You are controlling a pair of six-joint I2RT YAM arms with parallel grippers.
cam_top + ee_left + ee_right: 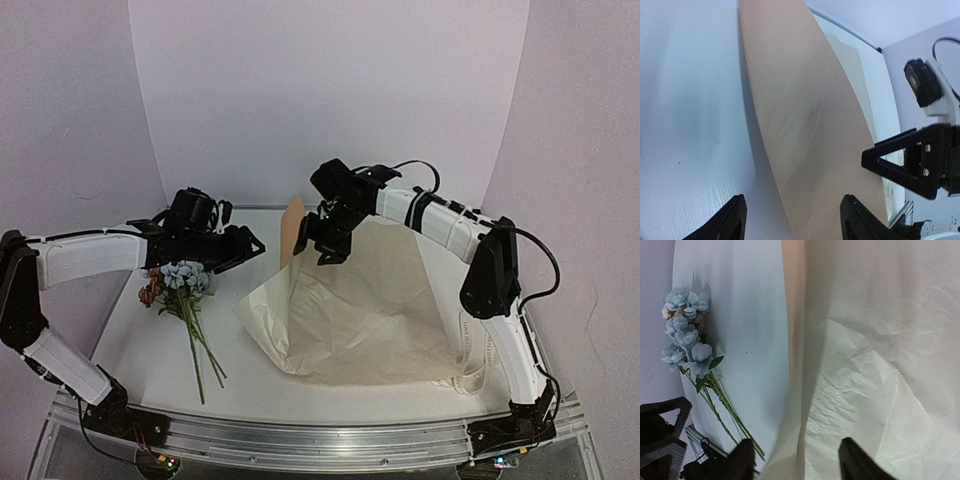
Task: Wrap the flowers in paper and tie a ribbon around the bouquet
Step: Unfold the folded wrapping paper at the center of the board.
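The peach-tan paper [370,310] lies crumpled across the table's middle and right, with its far left edge [292,228] standing upright. The flowers [180,285] lie apart from it at the left, blue blooms far, green stems toward me. My left gripper [250,245] is open and empty, facing the raised paper [805,125] from the left. My right gripper [315,240] is also open, with the upright fold [795,340] running up from the gap between its fingers. The cream ribbon [472,372] lies looped at the paper's right edge. No wrapped bouquet is in view.
The right arm's upright link [490,275] stands to the right of the paper, next to the ribbon. White curved backdrop walls close in the table. The metal front rail [320,440] runs along the near edge.
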